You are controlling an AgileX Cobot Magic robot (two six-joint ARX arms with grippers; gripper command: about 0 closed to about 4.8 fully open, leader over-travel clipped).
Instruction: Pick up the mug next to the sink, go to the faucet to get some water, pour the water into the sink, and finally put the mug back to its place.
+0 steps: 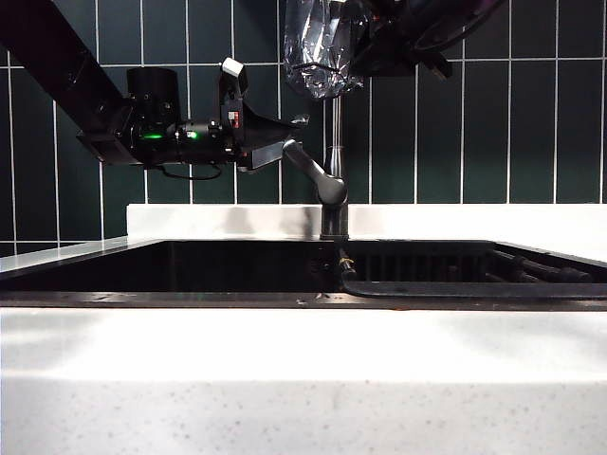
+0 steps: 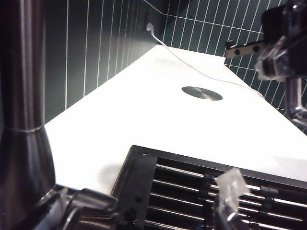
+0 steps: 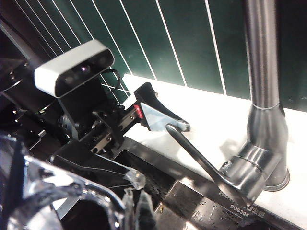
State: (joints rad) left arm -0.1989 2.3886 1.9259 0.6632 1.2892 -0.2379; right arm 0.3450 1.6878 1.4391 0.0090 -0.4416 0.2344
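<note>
left hand (image 3: 158,139): spread around grey faucet (image 1: 332,180) lever | right hand (image 1: 365,43): pinching faceted clear glass mug (image 1: 318,52)

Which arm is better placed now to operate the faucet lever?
The left. Its open pincer sits right at the tip of the faucet lever, jaws on either side. The right pincer is shut on the mug, high beside the pipe.

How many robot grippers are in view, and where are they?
2. The left gripper is open at the faucet's lever. The right gripper, up by the faucet's pipe, holds the glass mug.
</note>
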